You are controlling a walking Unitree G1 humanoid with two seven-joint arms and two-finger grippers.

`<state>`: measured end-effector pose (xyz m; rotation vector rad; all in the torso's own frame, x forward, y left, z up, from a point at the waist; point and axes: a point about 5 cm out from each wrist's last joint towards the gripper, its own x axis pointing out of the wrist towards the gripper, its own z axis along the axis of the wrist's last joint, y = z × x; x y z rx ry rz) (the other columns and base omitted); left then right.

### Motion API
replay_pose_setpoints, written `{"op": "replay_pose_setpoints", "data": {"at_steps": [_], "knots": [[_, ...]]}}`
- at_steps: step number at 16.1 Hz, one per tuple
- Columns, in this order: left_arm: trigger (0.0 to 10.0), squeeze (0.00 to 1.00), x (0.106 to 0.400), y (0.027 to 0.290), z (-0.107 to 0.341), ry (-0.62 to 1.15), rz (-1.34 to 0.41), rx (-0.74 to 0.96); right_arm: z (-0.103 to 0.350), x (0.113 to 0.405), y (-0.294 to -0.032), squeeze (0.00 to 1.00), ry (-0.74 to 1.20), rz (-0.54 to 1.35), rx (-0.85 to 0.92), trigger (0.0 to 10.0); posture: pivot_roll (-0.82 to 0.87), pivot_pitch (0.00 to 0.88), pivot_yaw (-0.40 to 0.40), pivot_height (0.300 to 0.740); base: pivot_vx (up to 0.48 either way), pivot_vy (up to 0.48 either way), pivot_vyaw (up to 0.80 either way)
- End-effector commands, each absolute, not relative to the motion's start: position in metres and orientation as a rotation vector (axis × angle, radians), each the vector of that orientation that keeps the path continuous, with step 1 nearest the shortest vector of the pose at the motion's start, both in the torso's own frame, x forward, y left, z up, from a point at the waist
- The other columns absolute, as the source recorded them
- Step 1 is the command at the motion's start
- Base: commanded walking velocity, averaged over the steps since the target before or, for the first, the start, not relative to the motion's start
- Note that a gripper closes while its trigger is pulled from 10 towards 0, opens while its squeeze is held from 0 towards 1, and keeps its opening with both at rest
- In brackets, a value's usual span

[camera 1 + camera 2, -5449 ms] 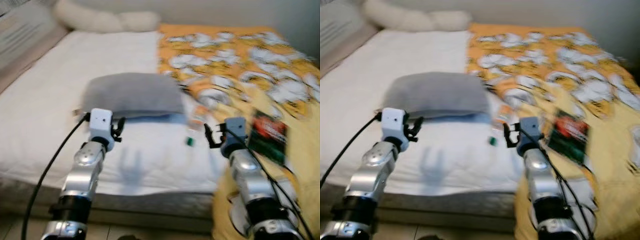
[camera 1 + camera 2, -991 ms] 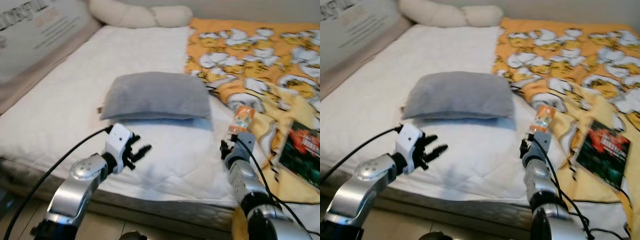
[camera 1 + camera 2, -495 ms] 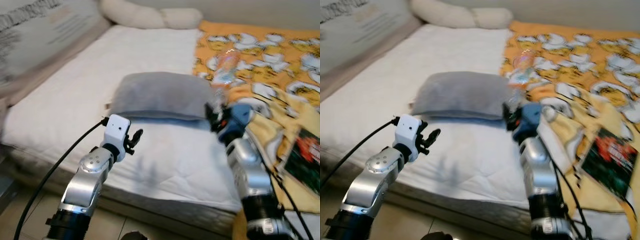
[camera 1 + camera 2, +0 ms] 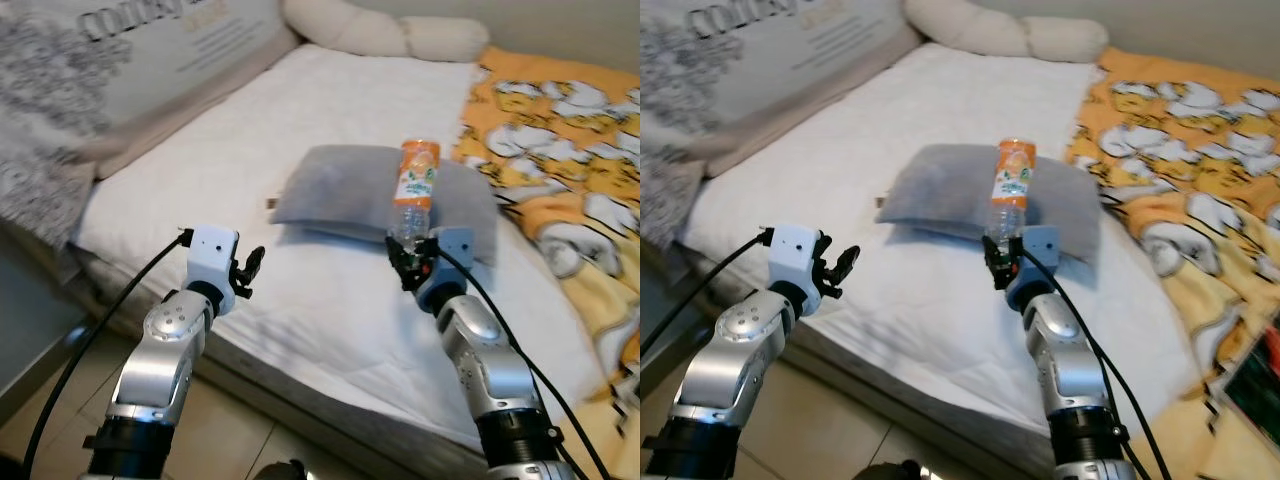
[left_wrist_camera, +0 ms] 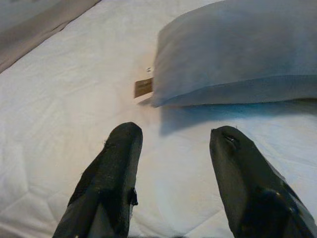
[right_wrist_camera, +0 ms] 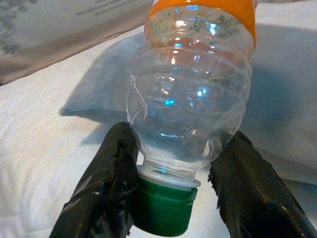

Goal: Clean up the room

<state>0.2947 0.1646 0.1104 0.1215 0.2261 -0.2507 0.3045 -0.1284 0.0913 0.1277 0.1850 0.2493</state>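
Observation:
My right gripper (image 4: pixel 409 262) is shut on an empty clear plastic bottle (image 4: pixel 413 196) with an orange label and a green cap (image 6: pixel 163 208). It holds the bottle by the neck, cap end down, above the white mattress (image 4: pixel 330 300) and in front of a grey pillow (image 4: pixel 340 185). In the right wrist view both black fingers (image 6: pixel 106 188) press the bottle (image 6: pixel 190 106) just above the cap. My left gripper (image 4: pixel 247 268) is open with nothing in it, hovering over the near edge of the bed. Its wrist view looks past the fingertips (image 5: pixel 121 158) at the pillow (image 5: pixel 237 59).
An orange patterned blanket (image 4: pixel 560 130) covers the bed's right side. A cream bolster (image 4: pixel 380 35) lies at the head. A large printed cushion (image 4: pixel 130 70) leans along the left side. A small brown tag (image 5: pixel 143 88) lies beside the pillow. Tiled floor (image 4: pixel 230 440) runs below the bed edge.
The camera has swung left, so the bed scene shifted right. My right gripper now holds the bottle steady and upright, cap down, in front of the pillow. My left arm moved and turned a little.

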Motion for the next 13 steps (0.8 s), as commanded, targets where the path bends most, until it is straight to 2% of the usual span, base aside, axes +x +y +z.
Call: {"op": "replay_pose_setpoints", "data": {"at_steps": [1, 6, 9, 13], "knots": [[10.0, 0.00, 0.297, 0.164, 0.111, 0.234, -0.238, 0.096, 0.095, 0.306, -0.127, 0.00, 0.185, 0.243, 0.145, 10.0, 0.00, 0.000, 0.054, 0.740, 0.000, 0.000, 0.80], [10.0, 0.00, 0.300, 0.167, 0.112, 0.213, -0.223, 0.083, 0.095, 0.305, -0.117, 0.00, 0.207, 0.267, 0.184, 10.0, -0.01, 0.000, 0.073, 0.740, 0.000, 0.000, 0.80], [10.0, 0.00, 0.303, 0.167, 0.111, 0.256, -0.188, -0.025, 0.098, 0.307, -0.115, 0.00, 0.204, 0.284, 0.174, 10.0, -0.02, 0.000, 0.077, 0.740, 0.000, 0.000, 0.80], [10.0, 0.00, 0.303, 0.167, 0.104, 0.300, -0.195, 0.083, 0.094, 0.308, -0.122, 0.00, 0.235, 0.253, 0.177, 10.0, -0.02, 0.000, 0.066, 0.740, 0.000, 0.000, 0.79]]}}
